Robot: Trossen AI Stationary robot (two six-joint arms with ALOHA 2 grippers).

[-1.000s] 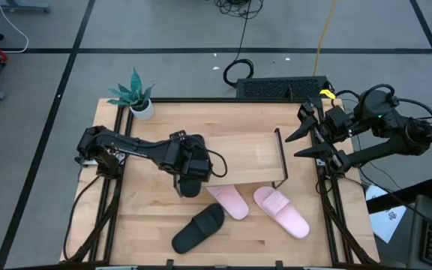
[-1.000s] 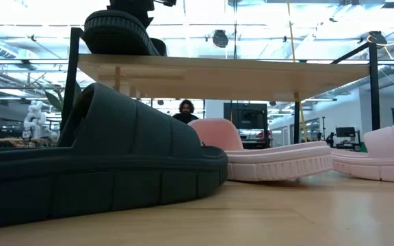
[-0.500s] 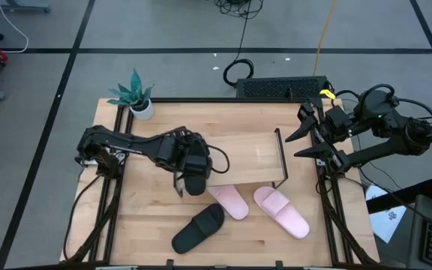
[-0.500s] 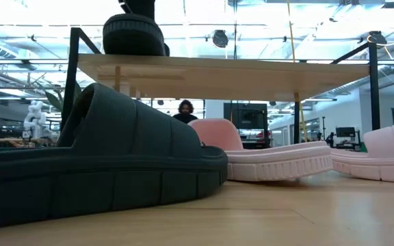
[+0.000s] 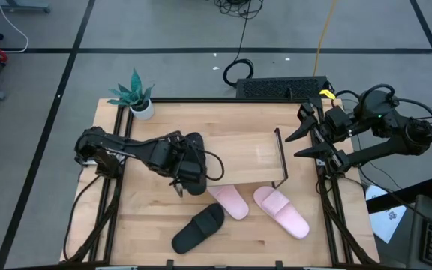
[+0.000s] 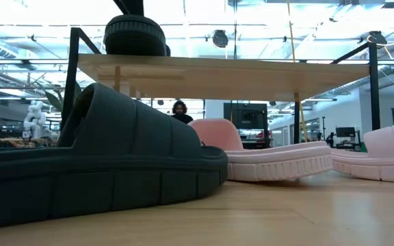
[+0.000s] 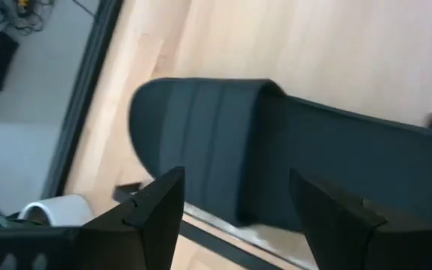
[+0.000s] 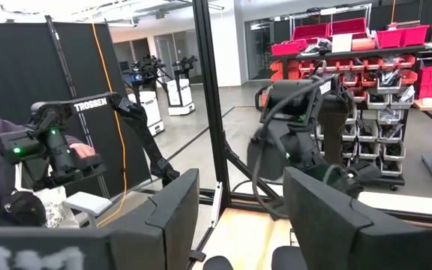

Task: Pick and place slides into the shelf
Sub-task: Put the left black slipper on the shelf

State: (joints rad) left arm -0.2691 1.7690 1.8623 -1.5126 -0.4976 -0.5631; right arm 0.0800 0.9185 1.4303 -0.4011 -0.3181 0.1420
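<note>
One black slide (image 6: 135,35) lies sole-down on the left end of the shelf's wooden top (image 6: 252,72); in the high view my left arm hides most of it (image 5: 194,182). My left gripper (image 7: 235,184) is above it, open, with its fingers apart in front of the slide's side (image 7: 223,142). It also shows in the high view (image 5: 188,171). The other black slide (image 5: 199,228) and two pink slides (image 5: 229,201) (image 5: 281,211) lie on the table near the shelf (image 5: 250,154). My right gripper (image 5: 306,142) waits open at the table's right edge.
A potted plant (image 5: 135,96) stands at the table's far left corner. The shelf's black frame posts (image 5: 280,157) rise at its right end. In the low view the near black slide (image 6: 101,164) fills the left foreground. A person (image 6: 179,111) shows far behind the table.
The black slide, already on the shelf's left end a second ago, has shifted a little toward the table's right, and lies level on the board. My left gripper has risen a little.
</note>
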